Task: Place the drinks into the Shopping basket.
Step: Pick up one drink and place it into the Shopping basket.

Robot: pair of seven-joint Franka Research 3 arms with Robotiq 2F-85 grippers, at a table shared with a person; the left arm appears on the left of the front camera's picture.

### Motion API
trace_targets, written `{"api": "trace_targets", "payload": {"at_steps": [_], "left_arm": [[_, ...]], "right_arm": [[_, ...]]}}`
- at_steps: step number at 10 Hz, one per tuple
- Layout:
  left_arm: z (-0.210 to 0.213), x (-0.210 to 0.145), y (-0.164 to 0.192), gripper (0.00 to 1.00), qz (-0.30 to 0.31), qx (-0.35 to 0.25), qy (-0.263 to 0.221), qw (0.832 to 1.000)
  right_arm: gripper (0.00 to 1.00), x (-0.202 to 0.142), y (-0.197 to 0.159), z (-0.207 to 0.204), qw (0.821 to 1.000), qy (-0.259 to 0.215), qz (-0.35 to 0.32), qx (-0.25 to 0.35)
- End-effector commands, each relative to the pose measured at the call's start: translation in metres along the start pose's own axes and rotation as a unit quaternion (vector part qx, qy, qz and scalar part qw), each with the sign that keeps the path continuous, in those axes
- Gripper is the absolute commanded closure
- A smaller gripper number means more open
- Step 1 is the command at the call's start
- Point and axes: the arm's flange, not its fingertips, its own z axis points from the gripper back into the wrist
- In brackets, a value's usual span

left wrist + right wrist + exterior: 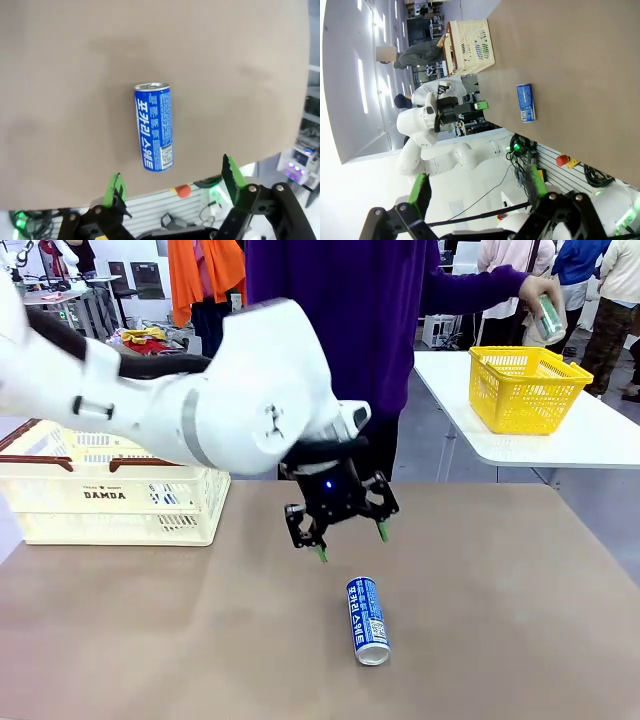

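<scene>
A white robot arm (200, 400) is reaching in from the left over a brown counter (500, 590). Its left pincer (352, 544) is hanging above the surface, green-padded jaws spread wide and gripping nothing. A blue drink can (367, 619) with white lettering is lying on its side near the middle of the counter, just in front of the pincer on the robot's side, one silver end facing the near edge. From the left wrist camera the can is showing ahead of the two fingers and apart from both. The right pincer (477, 185) is also standing wide open and empty, held off beyond the counter's near edge, well apart from the can. The cream-white Shopping basket (110, 495), with a brown rim and DAMDA printed on its side, is sitting at the counter's far left, well apart from the can; something blue is showing through its slots, too hidden to identify. At the far side a person (340, 300) in a purple top is standing, one hand (540, 295) holding a green can (549, 318) above a yellow basket (525, 390) on a separate white table (590, 440).
</scene>
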Motion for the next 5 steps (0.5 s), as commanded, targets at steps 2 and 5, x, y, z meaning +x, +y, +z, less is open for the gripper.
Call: {"api": "trace_targets", "payload": {"at_steps": [2,5], "left_arm": [[0.014,0.004,0.005,0.00,0.001,-0.013,0.008,1.000],[-0.040,0.007,0.001,0.00,-0.023,0.061,0.027,0.998]], "right_arm": [[0.00,-0.002,0.003,0.002,1.000,0.004,-0.008,-0.006],[0.00,-0.002,0.003,0.002,1.000,0.004,-0.008,-0.006]]}}
